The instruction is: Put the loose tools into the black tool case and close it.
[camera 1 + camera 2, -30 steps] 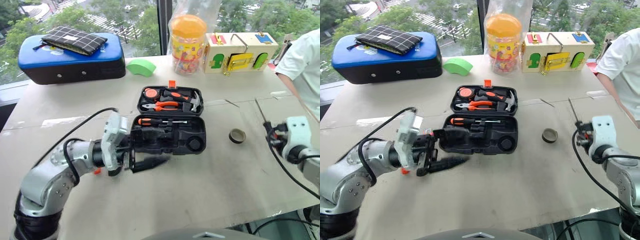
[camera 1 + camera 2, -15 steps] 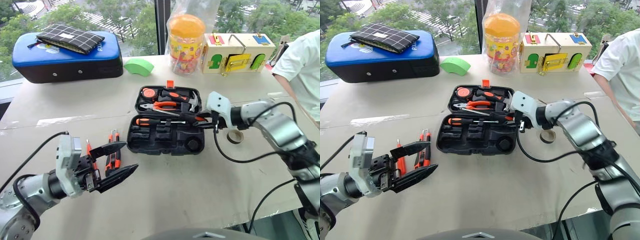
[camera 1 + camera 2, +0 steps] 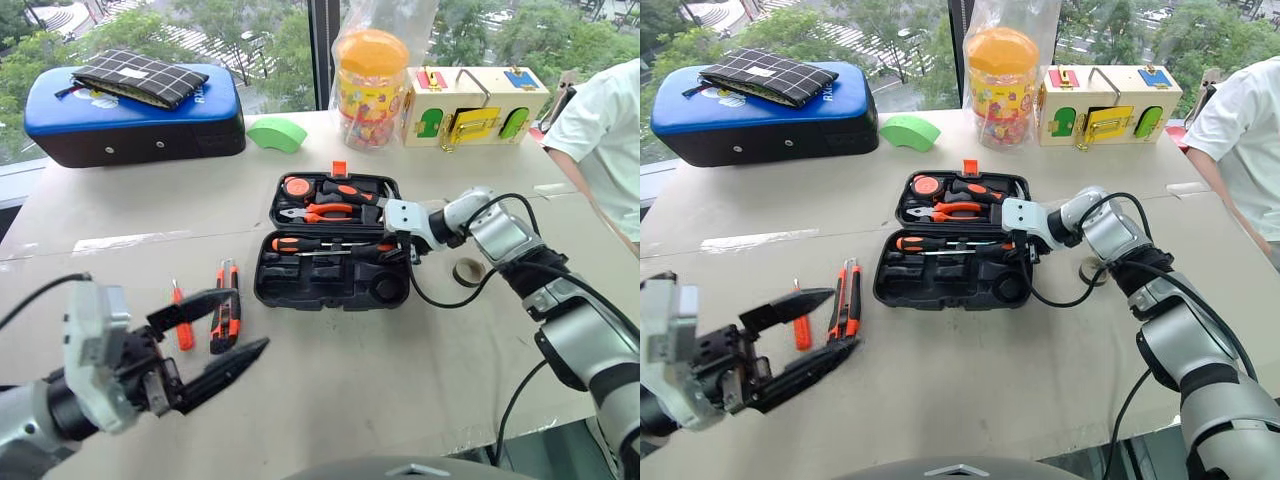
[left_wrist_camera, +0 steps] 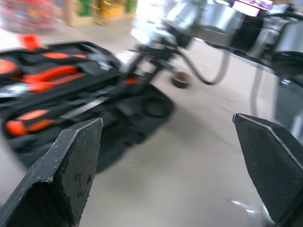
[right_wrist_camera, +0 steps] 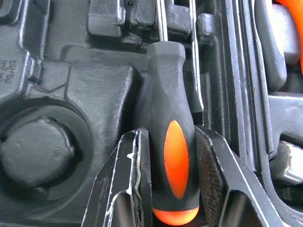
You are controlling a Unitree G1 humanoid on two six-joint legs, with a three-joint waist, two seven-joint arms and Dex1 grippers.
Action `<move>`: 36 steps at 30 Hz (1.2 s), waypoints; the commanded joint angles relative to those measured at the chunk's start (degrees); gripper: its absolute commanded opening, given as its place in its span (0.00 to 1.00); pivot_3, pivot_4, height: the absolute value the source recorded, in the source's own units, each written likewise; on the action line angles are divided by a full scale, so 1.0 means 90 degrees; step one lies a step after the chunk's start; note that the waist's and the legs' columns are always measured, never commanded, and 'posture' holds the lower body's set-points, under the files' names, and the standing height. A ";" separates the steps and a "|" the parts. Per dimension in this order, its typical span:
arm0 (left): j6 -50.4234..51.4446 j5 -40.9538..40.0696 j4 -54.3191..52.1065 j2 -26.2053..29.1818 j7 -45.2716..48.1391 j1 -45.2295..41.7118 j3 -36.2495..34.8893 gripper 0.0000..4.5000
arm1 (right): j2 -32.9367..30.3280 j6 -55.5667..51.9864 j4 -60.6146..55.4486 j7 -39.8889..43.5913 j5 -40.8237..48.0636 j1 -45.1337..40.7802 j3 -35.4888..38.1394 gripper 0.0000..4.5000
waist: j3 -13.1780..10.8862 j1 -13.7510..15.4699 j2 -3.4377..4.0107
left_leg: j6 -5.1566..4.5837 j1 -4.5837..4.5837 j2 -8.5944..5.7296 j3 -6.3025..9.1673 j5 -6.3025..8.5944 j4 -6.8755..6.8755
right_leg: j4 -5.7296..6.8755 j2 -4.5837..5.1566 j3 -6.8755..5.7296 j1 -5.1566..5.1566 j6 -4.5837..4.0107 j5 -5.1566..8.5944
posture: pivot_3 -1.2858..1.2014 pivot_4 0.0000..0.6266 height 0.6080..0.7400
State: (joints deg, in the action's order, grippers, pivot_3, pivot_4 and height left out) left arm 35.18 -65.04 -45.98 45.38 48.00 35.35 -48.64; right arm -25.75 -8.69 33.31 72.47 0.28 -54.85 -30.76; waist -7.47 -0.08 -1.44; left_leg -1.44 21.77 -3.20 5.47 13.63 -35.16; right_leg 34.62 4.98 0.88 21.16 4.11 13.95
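Observation:
The black tool case [image 3: 330, 282] lies open mid-table, with pliers, a hammer and a tape measure in its lid. One screwdriver [image 3: 308, 243] rests in the case's front half. My right gripper [image 3: 398, 247] is shut on a second black-and-orange screwdriver [image 5: 175, 156], whose handle lies in a moulded slot beside the round recess. The orange-black utility knife [image 3: 224, 316] and a slim orange tool [image 3: 181, 320] lie on the table left of the case. A dark tape roll [image 3: 468, 271] sits to its right. My left gripper [image 3: 843, 320] hovers open and empty near the knife.
A blue-topped black case [image 3: 135, 112] with a checked pouch, a green block [image 3: 280, 133], an orange-lidded jar [image 3: 372, 85] and a wooden latch box [image 3: 478, 104] line the far edge. A person in a white shirt [image 3: 605, 130] stands at the right.
My right arm swung in from the table's right side and brought the screwdriver down into the case. My left gripper pulled back from the case toward the near left, staying open.

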 commanded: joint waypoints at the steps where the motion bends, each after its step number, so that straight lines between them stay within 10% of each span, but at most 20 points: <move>1: -0.0359 0.0771 0.0911 0.0223 0.0495 -0.0440 0.0512 1.00 | 0.0005 -0.0411 -0.0361 0.0278 -0.0016 0.0031 0.0146 0.16 | -0.0001 -0.0008 0.0004 | 0.0000 0.0000 0.0000 0.0000 0.0000 0.0001 | 0.0001 -0.0002 0.0000 0.0001 0.0000 0.0000 | 0.52 0.24 1.00; 15: -0.1697 0.2217 0.2373 -0.0298 0.2192 -0.0352 0.1144 1.00 | -0.0200 -0.1276 -0.0725 0.0224 -0.0149 0.0426 0.0351 0.16 | 0.0003 0.0009 -0.0003 | 0.0008 0.0005 -0.0002 0.0000 0.0013 0.0011 | -0.0009 0.0007 0.0004 0.0006 0.0000 -0.0001 | 0.52 0.24 1.00; 19: -0.1793 0.2269 0.2532 -0.0295 0.2341 -0.0466 0.1169 1.00 | -0.0319 -0.1059 -0.0982 0.0431 -0.0004 0.0466 0.0486 0.56 | 0.0004 0.0013 -0.0005 | 0.0007 0.0005 0.0000 0.0002 0.0014 0.0011 | -0.0009 0.0007 0.0001 0.0006 0.0000 -0.0001 | 0.52 0.24 1.00; 23: -0.1835 0.2327 0.2582 -0.0341 0.2381 -0.0580 0.1252 1.00 | -0.0371 -0.1214 -0.1361 0.0738 0.0631 0.0461 0.1075 0.56 | 0.0003 -0.0049 -0.0004 | 0.0007 0.0005 0.0006 0.0002 0.0014 0.0011 | -0.0009 0.0006 0.0000 0.0006 0.0000 -0.0001 | 0.52 0.24 1.00; 30: -0.1962 0.2496 0.2615 -0.0530 0.2267 -0.0844 0.1664 1.00 | 0.0164 -0.1909 -0.2304 -0.0493 0.1570 0.1200 0.2294 0.01 | 0.0006 -0.0080 -0.0008 | 0.0006 0.0004 0.0018 0.0002 0.0016 0.0014 | -0.0008 0.0019 0.0004 0.0009 -0.0001 -0.0002 | 0.52 0.24 1.00; 36: -0.2075 0.2649 0.2838 -0.0705 0.2187 -0.1030 0.1907 1.00 | 0.0729 -0.1238 -0.2102 -0.2038 0.0269 0.1936 0.1489 0.01 | 0.0007 -0.0070 -0.0006 | 0.0008 0.0010 0.0021 -0.0017 0.0015 0.0018 | 0.0004 0.0007 0.0019 0.0032 -0.0010 -0.0008 | 0.52 0.24 1.00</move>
State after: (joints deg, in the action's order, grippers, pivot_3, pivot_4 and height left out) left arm 17.53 -41.59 -20.56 39.38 68.23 26.15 -31.53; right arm -19.09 -21.87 14.72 55.93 5.68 -37.72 -15.30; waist -7.41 -0.72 -1.49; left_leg -1.37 21.88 -3.04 5.24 13.75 -35.00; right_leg 34.68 5.02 1.10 21.49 4.02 13.88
